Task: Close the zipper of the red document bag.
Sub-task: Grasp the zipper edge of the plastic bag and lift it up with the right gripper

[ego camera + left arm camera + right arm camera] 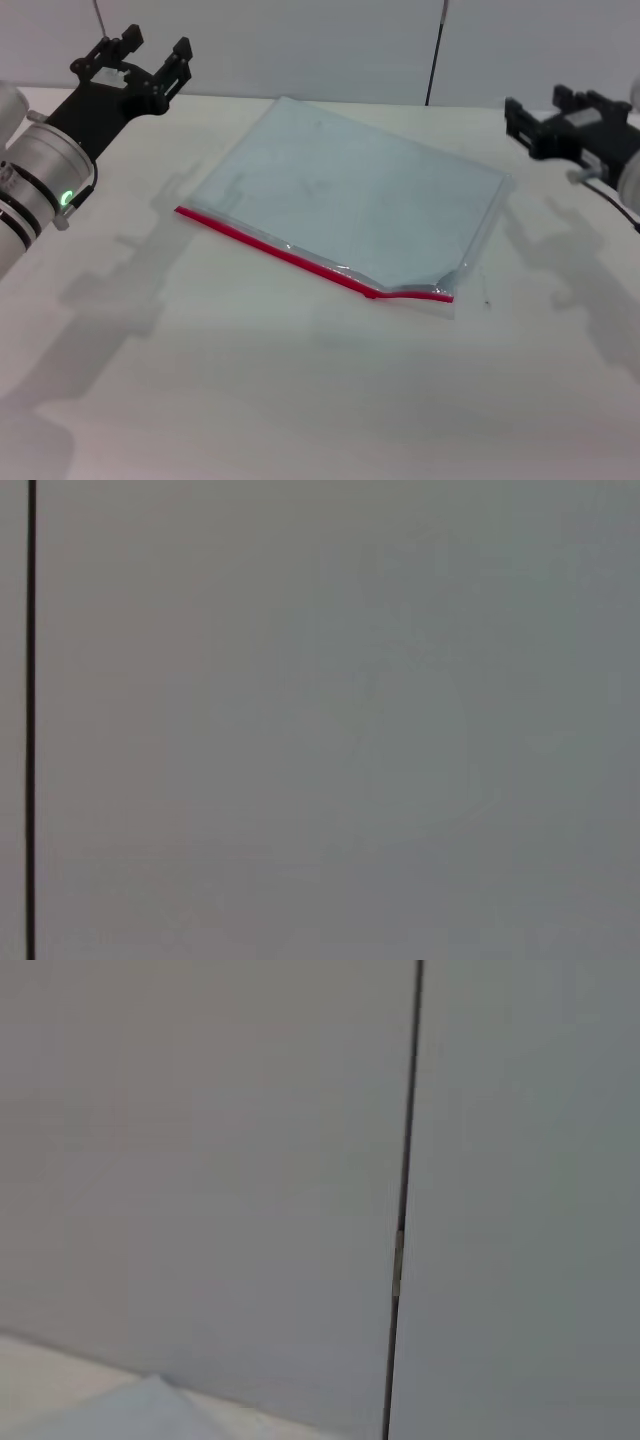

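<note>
Red document bag (pixel 350 195) lies flat mid-table (pixel 250 400), zipper (pixel 300 258) along its near long edge, running left-far to right-near; the right end looks puckered. Left gripper (pixel 135 60) is raised far-left, fingers apart, empty. Right gripper (pixel 520 118) is far-right, part open. Right end is nearer the R arm. Nothing in the way.

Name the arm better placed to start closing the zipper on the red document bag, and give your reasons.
Probably the right. The zipper bulges apart near its right end, which lies closer to the right tool than to the left tool, so the right has the shorter reach. Both tools hang clear of the red document bag; the slider itself cannot be made out.
</note>
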Action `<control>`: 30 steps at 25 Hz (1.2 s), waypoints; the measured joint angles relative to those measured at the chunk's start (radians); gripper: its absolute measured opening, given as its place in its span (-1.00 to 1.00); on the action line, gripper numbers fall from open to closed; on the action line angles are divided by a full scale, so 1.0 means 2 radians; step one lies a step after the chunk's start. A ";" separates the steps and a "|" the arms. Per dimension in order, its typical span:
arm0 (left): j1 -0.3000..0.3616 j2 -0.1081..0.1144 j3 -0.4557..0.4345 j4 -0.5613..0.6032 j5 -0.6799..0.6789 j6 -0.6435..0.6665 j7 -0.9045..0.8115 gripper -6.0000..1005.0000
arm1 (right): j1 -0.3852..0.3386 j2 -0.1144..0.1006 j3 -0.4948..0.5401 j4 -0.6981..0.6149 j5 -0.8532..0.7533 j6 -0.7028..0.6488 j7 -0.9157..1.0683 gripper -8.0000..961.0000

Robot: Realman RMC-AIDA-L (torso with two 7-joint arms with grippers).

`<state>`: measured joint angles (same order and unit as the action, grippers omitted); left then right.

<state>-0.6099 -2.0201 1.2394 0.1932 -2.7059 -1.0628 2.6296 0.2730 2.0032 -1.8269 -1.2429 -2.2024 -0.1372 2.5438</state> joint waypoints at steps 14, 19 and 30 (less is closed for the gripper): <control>0.003 0.005 -0.001 0.000 0.000 0.000 -0.002 0.27 | -0.051 0.008 0.045 -0.116 -0.004 -0.255 -0.174 0.30; 0.004 0.006 -0.003 0.001 0.000 0.000 -0.001 0.26 | -0.043 0.008 0.044 -0.109 -0.025 -0.296 -0.202 0.32; 0.004 0.007 -0.007 0.000 0.001 0.007 0.003 0.26 | -0.042 0.009 0.005 -0.117 -0.110 -0.330 -0.208 0.35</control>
<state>-0.6012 -2.0065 1.2255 0.1929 -2.7038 -1.0492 2.6351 0.1887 2.0217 -1.8178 -1.4759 -2.4215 -0.7964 2.1279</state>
